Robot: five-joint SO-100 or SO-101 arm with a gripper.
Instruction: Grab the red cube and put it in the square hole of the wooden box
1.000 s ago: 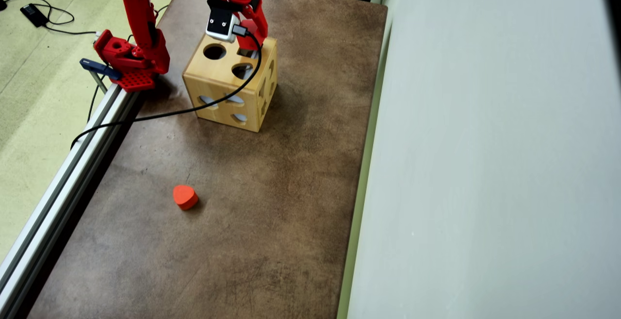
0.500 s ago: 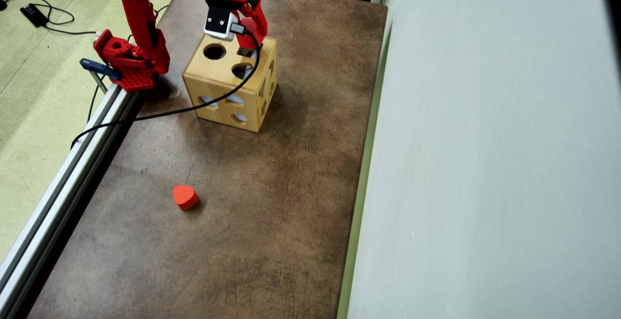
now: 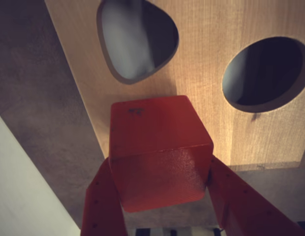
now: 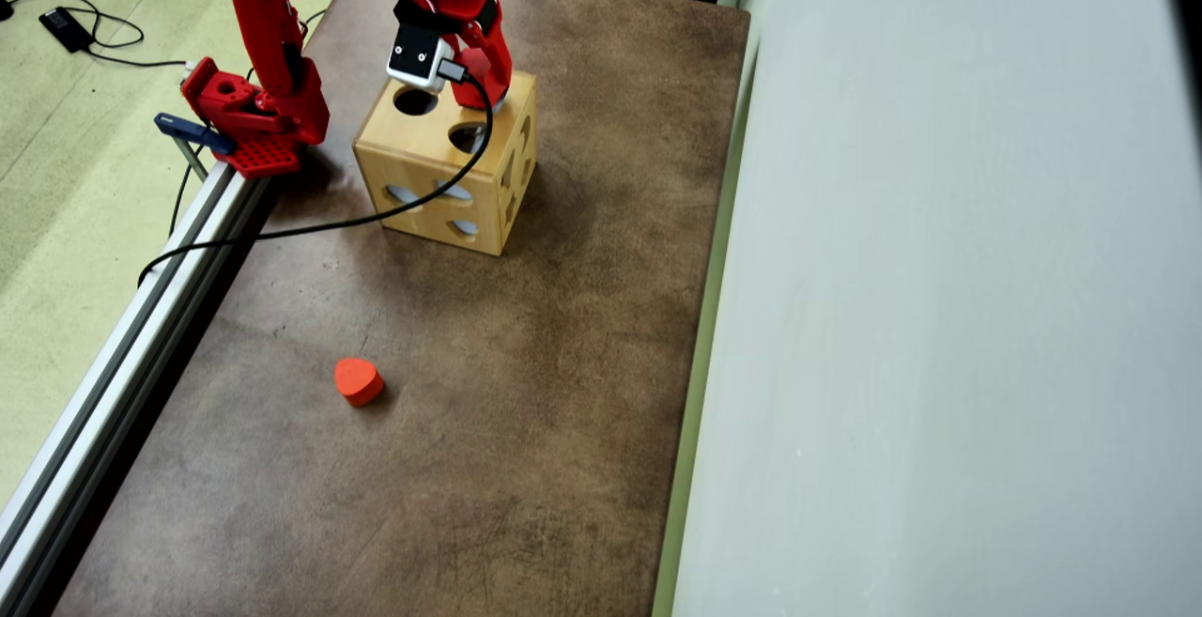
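The box (image 4: 441,166) is sitting on the table (image 4: 526,429) near its far end in the overhead view, with the arm's base (image 4: 246,119) standing just left of it. The heart block (image 4: 358,380) is lying well apart, nearer and slightly left. The cube (image 3: 160,150) is hanging between the fingers (image 3: 103,201) above the box's top face.

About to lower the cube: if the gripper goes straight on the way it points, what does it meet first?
Likely the wooden box's top face, at a hidden cutout: the gripper holds the red cube above it, beside two rounded cutouts; depth is unclear.
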